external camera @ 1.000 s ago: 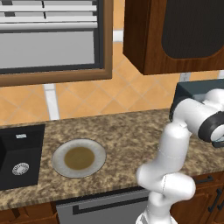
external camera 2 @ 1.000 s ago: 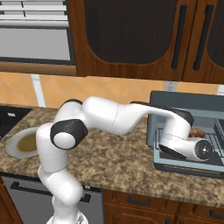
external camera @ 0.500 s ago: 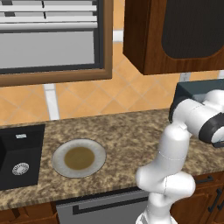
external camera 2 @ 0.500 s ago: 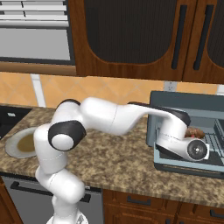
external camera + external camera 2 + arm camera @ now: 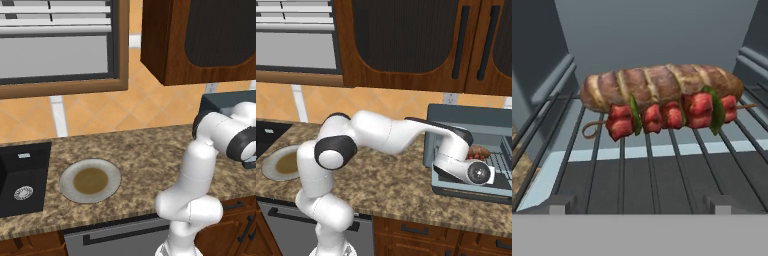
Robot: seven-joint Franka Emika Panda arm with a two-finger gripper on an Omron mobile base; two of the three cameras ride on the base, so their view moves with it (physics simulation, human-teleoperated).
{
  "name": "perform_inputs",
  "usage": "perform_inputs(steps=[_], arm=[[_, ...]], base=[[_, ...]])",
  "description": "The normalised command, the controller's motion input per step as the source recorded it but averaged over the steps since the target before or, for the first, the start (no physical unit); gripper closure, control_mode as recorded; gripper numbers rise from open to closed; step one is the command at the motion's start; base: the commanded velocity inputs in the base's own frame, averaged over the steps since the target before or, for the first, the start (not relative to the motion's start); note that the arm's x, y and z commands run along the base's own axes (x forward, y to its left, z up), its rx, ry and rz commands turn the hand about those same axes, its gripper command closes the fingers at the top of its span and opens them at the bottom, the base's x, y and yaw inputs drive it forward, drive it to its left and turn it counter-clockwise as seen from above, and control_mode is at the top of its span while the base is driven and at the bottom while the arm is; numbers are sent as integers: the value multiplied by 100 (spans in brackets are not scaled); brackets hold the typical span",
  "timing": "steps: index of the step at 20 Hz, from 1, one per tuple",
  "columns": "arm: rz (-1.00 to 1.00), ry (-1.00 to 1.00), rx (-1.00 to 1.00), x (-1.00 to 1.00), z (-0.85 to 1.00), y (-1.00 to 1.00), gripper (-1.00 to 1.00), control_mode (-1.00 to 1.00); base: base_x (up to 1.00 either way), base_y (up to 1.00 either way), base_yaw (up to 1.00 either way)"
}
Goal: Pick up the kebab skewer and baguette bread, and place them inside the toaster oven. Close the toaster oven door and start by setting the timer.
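The baguette bread (image 5: 662, 82) lies crosswise on the wire rack (image 5: 652, 165) inside the toaster oven (image 5: 471, 125). The kebab skewer (image 5: 669, 114), with red chunks and green bits, rests against its near side. My gripper (image 5: 640, 204) is open just in front of the rack, with nothing between its fingertips (image 5: 562, 202), a short way back from the food. In the right base view the toaster oven door (image 5: 476, 191) hangs open and flat below my hand. The food (image 5: 479, 151) shows as a small brown-red shape behind the wrist.
A round plate (image 5: 90, 180) with a brown centre sits on the granite counter (image 5: 145, 155), left of the arm. A black sink (image 5: 22, 180) is at the far left. Dark wooden wall cabinets (image 5: 406, 45) hang above the oven.
The hand has shifted a little to the left in front of the oven mouth. The bread and skewer stay put on the rack, and the jaws remain wide.
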Motion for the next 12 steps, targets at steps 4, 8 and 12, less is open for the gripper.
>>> perform_inputs(steps=[4, 8, 12], arm=[[0, -3, 0, 0, -4, 0, -100, -100], [0, 0, 0, -2, 0, 0, -100, -100], [0, -1, 0, -14, 0, -1, -100, -100]], base=[[0, 0, 0], [0, 0, 0], [0, 0, 0]])
